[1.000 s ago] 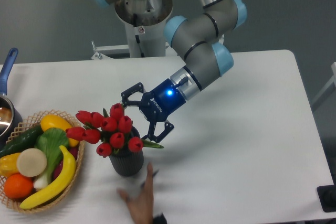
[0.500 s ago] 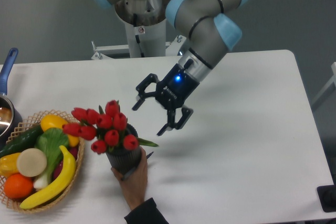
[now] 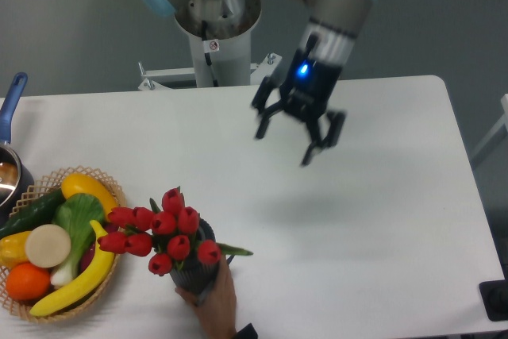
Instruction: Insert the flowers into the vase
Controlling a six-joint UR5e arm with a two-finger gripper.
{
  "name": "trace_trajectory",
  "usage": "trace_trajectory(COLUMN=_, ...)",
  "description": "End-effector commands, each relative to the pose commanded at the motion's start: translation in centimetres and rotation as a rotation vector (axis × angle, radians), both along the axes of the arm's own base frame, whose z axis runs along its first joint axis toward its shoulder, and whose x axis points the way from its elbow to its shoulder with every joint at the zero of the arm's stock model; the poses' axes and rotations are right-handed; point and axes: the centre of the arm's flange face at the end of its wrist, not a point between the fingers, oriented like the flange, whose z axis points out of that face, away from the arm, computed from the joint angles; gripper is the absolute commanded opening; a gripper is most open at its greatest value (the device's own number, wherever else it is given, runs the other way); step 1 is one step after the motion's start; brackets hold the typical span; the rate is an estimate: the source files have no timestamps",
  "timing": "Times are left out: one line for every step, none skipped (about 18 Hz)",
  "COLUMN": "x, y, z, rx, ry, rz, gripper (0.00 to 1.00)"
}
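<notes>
The flowers [image 3: 159, 229], red tulip buds with green leaves, stand in the dark ribbed vase [image 3: 194, 273] near the table's front edge. A person's hand [image 3: 214, 301] holds the vase from below. My gripper [image 3: 292, 140] hangs open and empty well above the table, far up and to the right of the flowers, fingers pointing down.
A wicker basket [image 3: 111, 188] with a banana, an orange and other produce sits at the left front. A blue-handled pot [image 3: 9, 117] shows at the left edge. The robot's base [image 3: 216, 21] stands behind the table.
My gripper has risen and pulled away to the upper right, clear of the flowers. The hand has taken the vase and slid it with the flowers toward the front edge.
</notes>
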Motion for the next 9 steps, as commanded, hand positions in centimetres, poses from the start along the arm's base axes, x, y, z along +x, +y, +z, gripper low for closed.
trace_trajectory(x=-0.4, y=-1.2, z=0.1, rx=-0.046, ry=0.024, rz=0.024, gripper=1.00)
trace_trajectory(x=-1.0, y=-2.2, z=-0.2, rx=-0.078, ry=0.032, rz=0.050, gripper=1.00)
trace_trajectory(x=-1.5, y=-3.0, z=-0.3, rx=-0.102, ry=0.037, rz=0.074, gripper=1.00)
trace_trajectory(x=-1.9, y=-3.8, z=-0.4, rx=-0.129, ry=0.044, rz=0.097, gripper=1.00)
trace_trajectory(x=-2.2, y=-4.3, z=-0.1, rx=-0.150, ry=0.051, rz=0.115, gripper=1.00)
trace_trajectory(x=-2.4, y=-4.7, z=0.0, rx=-0.175, ry=0.050, rz=0.121, gripper=1.00)
trace_trajectory(x=-2.5, y=-5.1, z=0.4, rx=-0.213, ry=0.055, rz=0.119, gripper=1.00)
trace_trajectory(x=-2.4, y=-5.6, z=0.7, rx=-0.266, ry=0.057, rz=0.106, gripper=1.00)
trace_trajectory(x=-2.1, y=-6.0, z=1.2, rx=-0.297, ry=0.062, rz=0.100, gripper=1.00)
